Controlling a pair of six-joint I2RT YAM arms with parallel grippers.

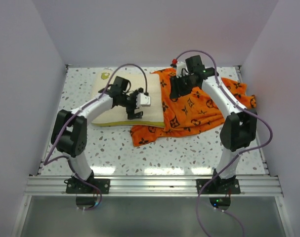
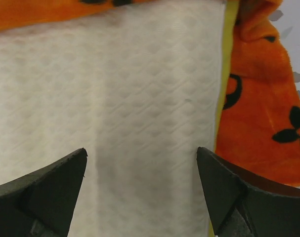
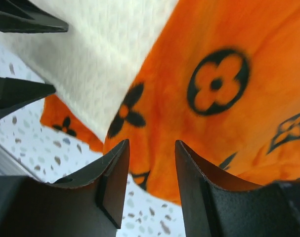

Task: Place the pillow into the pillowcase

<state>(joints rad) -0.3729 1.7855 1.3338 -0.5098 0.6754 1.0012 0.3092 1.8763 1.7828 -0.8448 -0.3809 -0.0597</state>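
The cream-white pillow [image 1: 117, 106] lies flat at the left of the table, its yellow band [image 2: 224, 84] along the edge. The orange pillowcase [image 1: 199, 108] with dark motifs lies crumpled to its right, an edge overlapping the pillow's right side. My left gripper [image 1: 135, 106] hovers over the pillow's right part, jaws wide open and empty [image 2: 142, 163]. My right gripper [image 1: 178, 89] is above the pillowcase's upper left part, jaws open with nothing between them [image 3: 152, 148]. The right wrist view shows the pillowcase [image 3: 224, 84] and the pillow [image 3: 100, 59].
The speckled white table [image 1: 154, 155] is walled on the left, back and right. A metal rail [image 1: 150, 185] runs along the front edge. The left gripper's fingers [image 3: 21, 22] show at the top left of the right wrist view.
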